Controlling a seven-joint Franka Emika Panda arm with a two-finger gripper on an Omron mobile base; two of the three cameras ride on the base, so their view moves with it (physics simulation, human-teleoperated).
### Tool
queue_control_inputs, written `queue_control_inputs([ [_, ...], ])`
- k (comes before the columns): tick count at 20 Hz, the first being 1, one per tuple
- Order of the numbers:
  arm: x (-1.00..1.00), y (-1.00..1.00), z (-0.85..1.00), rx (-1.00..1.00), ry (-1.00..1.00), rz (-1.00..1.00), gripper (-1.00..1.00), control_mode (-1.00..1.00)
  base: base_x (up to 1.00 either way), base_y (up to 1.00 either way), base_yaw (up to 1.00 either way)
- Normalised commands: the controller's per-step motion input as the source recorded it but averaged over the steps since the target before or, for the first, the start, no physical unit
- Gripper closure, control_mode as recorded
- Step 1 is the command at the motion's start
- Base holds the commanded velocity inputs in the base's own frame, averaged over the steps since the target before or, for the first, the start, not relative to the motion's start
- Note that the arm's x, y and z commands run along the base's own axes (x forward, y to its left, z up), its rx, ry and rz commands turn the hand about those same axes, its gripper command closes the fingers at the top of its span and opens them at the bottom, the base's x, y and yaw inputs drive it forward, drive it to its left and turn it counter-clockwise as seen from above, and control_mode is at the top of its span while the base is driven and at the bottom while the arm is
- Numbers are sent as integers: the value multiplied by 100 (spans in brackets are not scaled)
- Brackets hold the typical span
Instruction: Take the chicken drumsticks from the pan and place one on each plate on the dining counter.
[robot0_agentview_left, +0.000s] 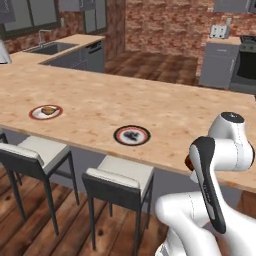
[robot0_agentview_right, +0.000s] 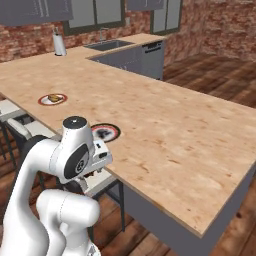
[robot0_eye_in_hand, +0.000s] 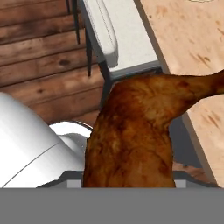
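Reddish-brown drumstick (robot0_eye_in_hand: 131, 135); tan wood-grain dining counter (robot0_agentview_left: 165, 112); red-rimmed plate (robot0_agentview_left: 45, 112); black-rimmed plate (robot0_agentview_left: 132, 135)

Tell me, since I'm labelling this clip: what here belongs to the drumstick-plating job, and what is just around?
Job: dark drumstick held in the jaws; pale drumstick on red-rimmed plate; black-rimmed plate; dining counter.
Around: stools; sink; paper towel roll; toaster.

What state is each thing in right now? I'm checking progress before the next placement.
Reddish-brown drumstick: held in the gripper, off the counter's edge, above the floor and stool.
Gripper: shut on the reddish-brown drumstick.
Red-rimmed plate: on the dining counter, carrying the golden-tan drumstick.
Black-rimmed plate: on the counter, no drumstick on it; dark marking at its centre.
Stools: tucked under the counter edge.
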Motion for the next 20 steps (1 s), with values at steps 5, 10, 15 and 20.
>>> queue_control_inputs([
  [5,0,0,0,0,0,0,100,100,64,14,0],
  [10,69,10,2,0,-11,0,100,-100,12,2,0],
  [15,93,22,3,0,-3,0,100,-100,0,0,0],
  [20,100,46,0,0,-1,1,100,-100,0,0,0],
])
